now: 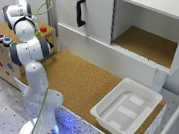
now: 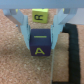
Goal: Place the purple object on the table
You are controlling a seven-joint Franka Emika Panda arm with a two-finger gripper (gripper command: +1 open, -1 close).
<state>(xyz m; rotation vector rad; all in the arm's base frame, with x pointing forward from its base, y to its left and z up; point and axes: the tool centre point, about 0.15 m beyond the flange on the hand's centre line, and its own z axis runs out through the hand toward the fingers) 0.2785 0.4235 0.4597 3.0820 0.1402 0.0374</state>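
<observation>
In the wrist view the tool [image 2: 40, 41] grips the purple cube [image 2: 40, 43] between its two fingers, over the cork worktop [image 2: 12, 62], though whether the cube touches it I cannot tell. Released while still clear of the cork, the cube could drop and roll. Its near face reads "A"; the yellow-green block [image 2: 40, 15] beyond reads "R".
</observation>
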